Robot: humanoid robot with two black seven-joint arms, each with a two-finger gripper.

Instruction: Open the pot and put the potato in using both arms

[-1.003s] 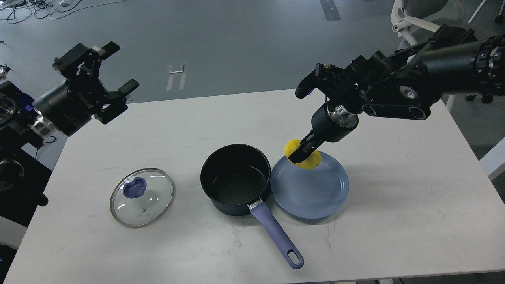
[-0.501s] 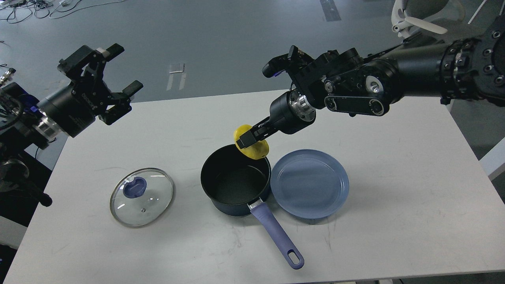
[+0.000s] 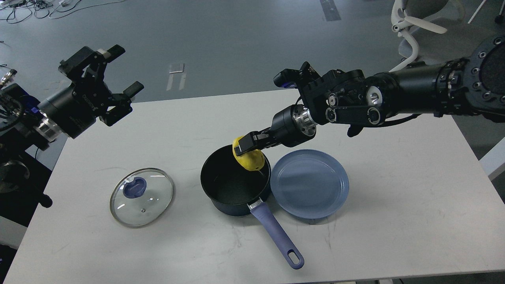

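The right gripper is clamping the smooth, bright yellow, egg-shaped potato, its two black fingers closed on the potato's upper part while the rest is hanging just below them. The potato is sitting at the far right inner edge of the small dark navy saucepan with the black interior and long lavender handle, partly below the rim line as seen from the head, so the gripper is reaching in from the right and slightly above the pot's mouth.

To do this step well, the gripper should be carrying the potato a little further toward the middle of the pot, away from the near wall on its own side, before letting go; released where it is, the potato looks likely to clip the rim or roll against the wall. Lowering it close to the black floor before the fingers part should be keeping it from bouncing. The fingers themselves need to be staying clear of the rim as they spread.

The shallow round blue plate is lying just to the right of the pot, below the right wrist, with nothing on it. The round glass lid with the blue knob is resting on the white table, well off to the left.

The left gripper is hovering high over the table's far left corner, fingers spread apart and holding nothing.
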